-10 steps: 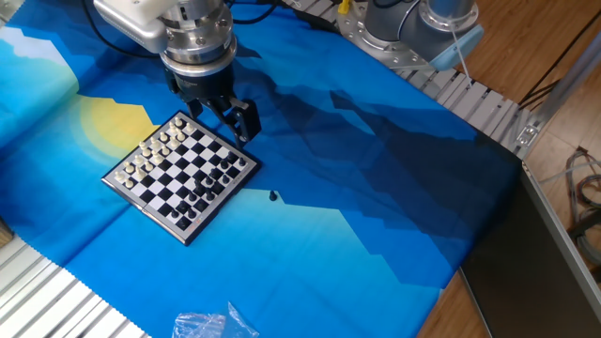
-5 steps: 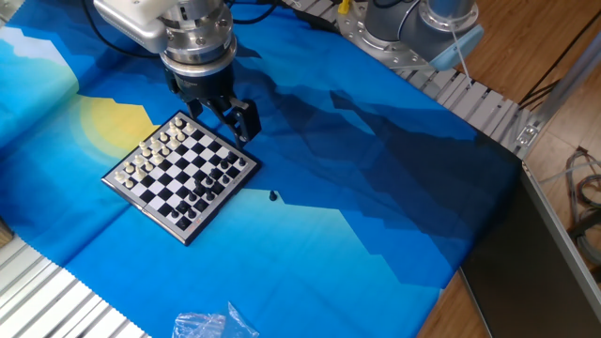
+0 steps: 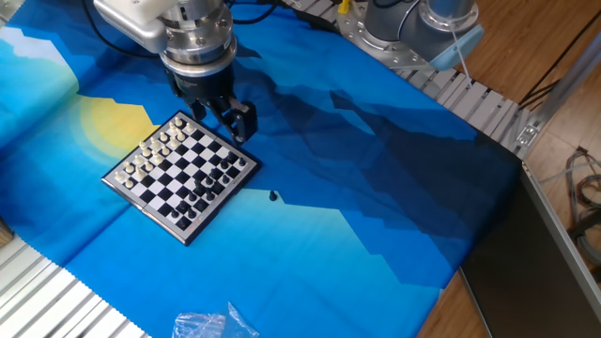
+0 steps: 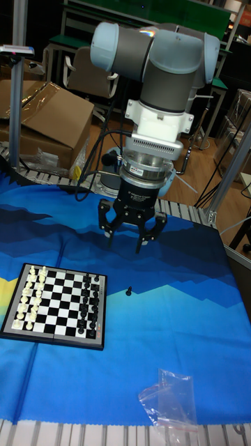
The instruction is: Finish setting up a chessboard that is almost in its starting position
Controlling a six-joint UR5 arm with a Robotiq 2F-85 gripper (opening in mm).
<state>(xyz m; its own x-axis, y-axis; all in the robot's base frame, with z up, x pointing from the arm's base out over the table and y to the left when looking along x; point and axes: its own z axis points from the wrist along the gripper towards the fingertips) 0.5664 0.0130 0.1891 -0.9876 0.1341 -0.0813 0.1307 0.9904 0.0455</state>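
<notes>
Gripper [image 4: 130,235] hung above cloth, jaws spread, nothing between them, fingers pointing down. Lone black piece [image 4: 129,290] stood on blue cloth [image 4: 174,327] just below and in front of gripper, off board. Chessboard [image 4: 57,305] lay beside it, to one side of gripper, white and black rows nearly full. Judged: only stray piece left to place. Wrist vertical, arm rising behind.

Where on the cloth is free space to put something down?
Free: the wide blue cloth right of the loose black piece, and the yellow patch left of the chessboard. Crowded: around the board's far corner, where the gripper hovers, open.
</notes>
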